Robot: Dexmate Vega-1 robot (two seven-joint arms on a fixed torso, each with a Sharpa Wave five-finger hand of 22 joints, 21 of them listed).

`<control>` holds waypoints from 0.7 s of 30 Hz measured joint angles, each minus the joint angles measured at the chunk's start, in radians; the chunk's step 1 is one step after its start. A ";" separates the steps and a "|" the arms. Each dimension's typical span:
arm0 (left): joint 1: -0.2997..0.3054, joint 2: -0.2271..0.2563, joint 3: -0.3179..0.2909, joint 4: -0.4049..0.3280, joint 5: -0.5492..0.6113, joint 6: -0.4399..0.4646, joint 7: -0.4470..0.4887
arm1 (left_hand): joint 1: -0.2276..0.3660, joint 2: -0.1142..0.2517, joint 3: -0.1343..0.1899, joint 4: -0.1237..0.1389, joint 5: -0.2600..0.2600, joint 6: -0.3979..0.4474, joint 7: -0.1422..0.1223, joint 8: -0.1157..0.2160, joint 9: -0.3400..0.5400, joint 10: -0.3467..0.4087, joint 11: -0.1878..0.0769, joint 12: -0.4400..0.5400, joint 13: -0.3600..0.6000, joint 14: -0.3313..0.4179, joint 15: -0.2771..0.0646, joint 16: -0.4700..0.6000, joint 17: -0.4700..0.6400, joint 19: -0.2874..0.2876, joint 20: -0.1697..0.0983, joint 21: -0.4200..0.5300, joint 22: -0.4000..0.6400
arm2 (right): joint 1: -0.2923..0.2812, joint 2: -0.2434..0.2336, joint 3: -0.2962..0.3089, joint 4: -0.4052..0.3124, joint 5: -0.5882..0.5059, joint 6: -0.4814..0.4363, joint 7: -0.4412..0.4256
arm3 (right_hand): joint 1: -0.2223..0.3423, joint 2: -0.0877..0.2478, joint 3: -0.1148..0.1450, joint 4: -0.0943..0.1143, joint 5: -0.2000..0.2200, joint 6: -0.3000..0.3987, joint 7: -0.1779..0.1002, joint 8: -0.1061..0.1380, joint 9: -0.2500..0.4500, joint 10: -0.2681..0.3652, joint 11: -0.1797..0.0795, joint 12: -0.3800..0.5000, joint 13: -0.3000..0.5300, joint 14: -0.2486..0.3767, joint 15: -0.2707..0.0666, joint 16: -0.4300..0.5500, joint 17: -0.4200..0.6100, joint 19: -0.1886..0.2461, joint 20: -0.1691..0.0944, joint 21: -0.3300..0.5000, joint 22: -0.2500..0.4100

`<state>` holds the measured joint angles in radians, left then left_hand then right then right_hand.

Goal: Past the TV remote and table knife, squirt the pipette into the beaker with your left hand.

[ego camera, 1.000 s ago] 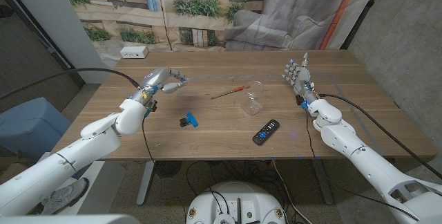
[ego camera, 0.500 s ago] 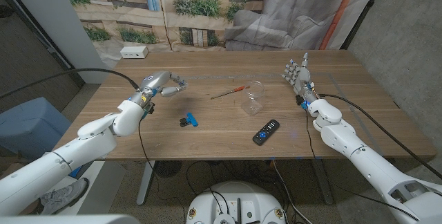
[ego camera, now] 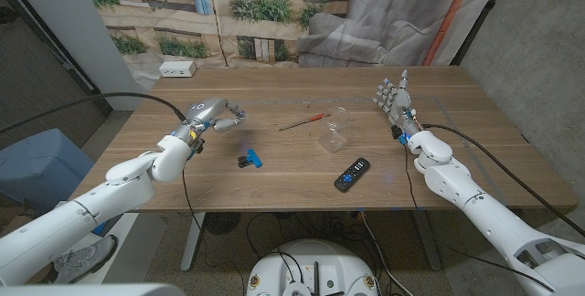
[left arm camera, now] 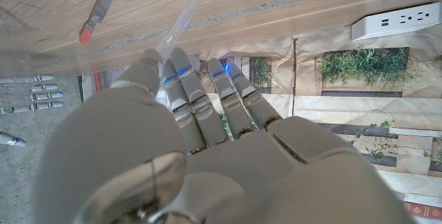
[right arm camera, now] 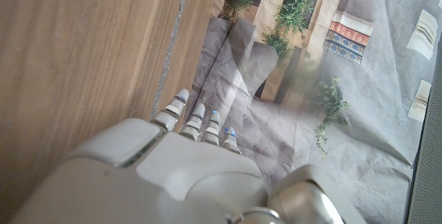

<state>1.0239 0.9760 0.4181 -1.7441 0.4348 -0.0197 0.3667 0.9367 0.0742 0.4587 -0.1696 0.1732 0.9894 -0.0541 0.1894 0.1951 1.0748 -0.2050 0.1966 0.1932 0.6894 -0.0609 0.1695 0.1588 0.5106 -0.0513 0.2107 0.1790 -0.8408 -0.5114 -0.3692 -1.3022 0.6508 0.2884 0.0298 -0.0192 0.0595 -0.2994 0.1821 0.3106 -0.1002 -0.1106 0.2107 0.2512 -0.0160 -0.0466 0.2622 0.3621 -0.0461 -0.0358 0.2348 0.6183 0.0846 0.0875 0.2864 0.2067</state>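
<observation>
My left hand (ego camera: 216, 113) hovers over the table's left-middle, fingers curled around a clear pipette (left arm camera: 190, 11) whose thin tube reaches out past the fingertips. The clear beaker (ego camera: 336, 130) stands near the table's centre, well to the right of that hand. Between them lies a table knife (ego camera: 304, 121) with a red handle, also seen in the left wrist view (left arm camera: 94, 16). The black TV remote (ego camera: 352, 174) lies in front of the beaker, near the front edge. My right hand (ego camera: 394, 100) stands upright at the right, fingers apart, holding nothing.
A small blue and black object (ego camera: 249, 159) lies on the wood in front of my left hand. A white power strip (ego camera: 177, 68) sits at the table's far left corner. The wooden table (ego camera: 274, 186) ends against a printed backdrop.
My left hand has drifted slightly down and toward me with the pipette. The right hand and the things on the table have not moved.
</observation>
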 measured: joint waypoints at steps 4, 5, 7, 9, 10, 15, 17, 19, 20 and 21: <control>-0.003 -0.008 0.009 0.004 0.008 0.016 0.007 | 0.000 0.000 0.000 0.000 0.000 0.000 0.000 0.000 0.000 0.000 0.000 0.000 0.000 0.000 0.000 0.000 0.000 0.000 0.000 0.000 0.000 | 0.000 0.000 0.000 0.000 0.000 0.000 0.000 | 0.000 0.000 0.000 0.000 0.000 0.000 0.000 0.000 0.000 0.000 0.000 0.000 0.000 0.000 0.000 0.000 0.000 0.000 0.000 0.000 0.000; -0.003 -0.009 0.010 0.004 0.008 0.016 0.007 | 0.000 0.000 0.000 0.000 0.000 0.000 0.000 0.000 0.000 0.000 0.000 0.000 0.000 0.000 0.000 0.000 0.000 0.000 0.000 0.000 0.000 | 0.000 0.000 0.000 0.000 0.000 0.000 0.000 | 0.000 0.000 0.000 0.000 0.000 0.000 0.000 0.000 0.000 0.000 0.000 0.000 0.000 0.000 0.000 0.000 0.000 0.000 0.000 0.000 0.000; -0.006 -0.015 0.016 0.007 0.011 0.023 0.010 | 0.000 0.000 0.000 0.000 0.000 -0.003 -0.003 0.000 0.000 0.000 0.000 0.000 0.000 0.000 0.000 0.000 0.000 0.000 0.000 0.000 0.000 | 0.000 0.000 0.000 0.000 0.000 0.000 0.000 | 0.000 0.000 0.000 0.000 0.000 0.000 0.000 0.000 0.000 0.000 0.000 0.000 0.000 0.000 0.000 0.000 0.000 0.000 0.000 0.000 0.000; -0.008 -0.019 0.021 0.010 0.016 0.032 0.015 | 0.000 0.000 0.000 0.000 0.000 -0.005 -0.005 0.000 0.000 -0.002 0.001 0.000 0.000 0.000 0.000 0.000 0.000 0.000 0.000 0.000 0.000 | 0.000 0.000 0.000 0.000 0.000 0.000 0.000 | 0.000 0.000 0.000 0.000 0.000 0.000 0.000 0.000 0.000 0.000 0.000 0.000 0.000 0.000 0.000 0.000 0.000 0.000 0.000 0.000 0.000; -0.010 -0.021 0.023 0.012 0.016 0.032 0.015 | 0.000 0.000 0.000 0.000 0.000 -0.005 -0.005 0.000 0.000 -0.002 0.001 0.000 0.000 0.000 0.000 0.000 0.000 0.000 0.000 0.000 0.000 | 0.000 0.000 0.000 0.000 0.000 0.000 0.000 | 0.000 0.000 0.000 0.000 0.000 0.000 0.000 0.000 0.000 0.000 0.000 0.000 0.000 0.000 0.000 0.000 0.000 0.000 0.000 0.000 0.000; -0.020 -0.033 0.037 0.023 0.020 0.043 0.019 | 0.000 0.000 0.000 0.000 0.000 -0.005 -0.005 0.000 0.000 -0.006 -0.002 0.000 0.000 0.000 0.000 0.000 0.000 0.000 0.000 0.000 0.000 | 0.000 0.000 0.000 0.000 0.000 0.000 0.000 | 0.000 0.000 0.000 0.000 0.000 0.000 0.000 0.000 0.000 0.000 0.000 0.000 0.000 0.000 0.000 0.000 0.000 0.000 0.000 0.000 0.000; -0.024 -0.037 0.042 0.028 0.020 0.043 0.019 | 0.000 0.000 0.004 -0.004 0.000 -0.005 -0.005 0.000 0.000 -0.006 -0.002 0.000 0.000 0.000 0.000 0.000 0.000 0.000 0.000 0.000 0.000 | 0.000 0.000 0.000 0.000 0.000 0.000 0.000 | 0.000 0.000 0.000 0.000 0.000 0.000 0.000 0.000 0.000 0.000 0.000 0.000 0.000 0.000 0.000 0.000 0.000 0.000 0.000 0.000 0.000; -0.028 -0.042 0.048 0.033 0.025 0.054 0.024 | 0.000 0.000 0.004 -0.004 0.000 -0.005 -0.005 0.000 0.000 -0.009 -0.003 0.000 0.000 0.000 0.000 0.000 0.000 0.000 0.000 0.000 0.000 | 0.000 0.000 0.000 0.000 0.000 0.000 0.000 | 0.000 0.000 0.000 0.000 0.000 0.000 0.000 0.000 0.000 0.000 0.000 0.000 0.000 0.000 0.000 0.000 0.000 0.000 0.000 0.000 0.000; -0.030 -0.044 0.050 0.034 0.026 0.055 0.025 | 0.000 0.000 0.004 -0.004 0.000 -0.005 -0.005 0.000 0.000 -0.009 -0.003 0.000 0.000 0.000 0.000 0.000 0.000 0.000 0.000 0.000 0.000 | 0.000 0.000 0.000 0.000 0.000 0.000 0.000 | 0.000 0.000 0.000 0.000 0.000 0.000 0.000 0.000 0.000 0.000 0.000 0.000 0.000 0.000 0.000 0.000 0.000 0.000 0.000 0.000 0.000; -0.033 -0.046 0.054 0.037 0.027 0.058 0.025 | 0.000 0.000 0.004 -0.004 0.000 -0.005 -0.005 0.000 0.000 -0.007 -0.005 0.000 0.000 0.000 0.000 0.000 0.000 0.000 0.000 0.000 0.000 | 0.000 0.000 0.000 0.000 0.000 0.000 0.000 | 0.000 0.000 0.000 0.000 0.000 0.000 0.000 0.000 0.000 0.000 0.000 0.000 0.000 0.000 0.000 0.000 0.000 0.000 0.000 0.000 0.000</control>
<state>0.9914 0.9301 0.4716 -1.7073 0.4618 0.0387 0.3919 0.9367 0.0742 0.4628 -0.1738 0.1732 0.9841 -0.0594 0.1894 0.1951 1.0677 -0.2097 0.1965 0.1931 0.6894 -0.0609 0.1695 0.1588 0.5106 -0.0514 0.2107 0.1790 -0.8408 -0.5116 -0.3692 -1.3022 0.6507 0.2884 0.0298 -0.0192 0.0595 -0.2994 0.1821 0.3106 -0.1002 -0.1106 0.2107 0.2512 -0.0160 -0.0466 0.2622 0.3621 -0.0461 -0.0358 0.2348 0.6182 0.0846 0.0875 0.2864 0.2067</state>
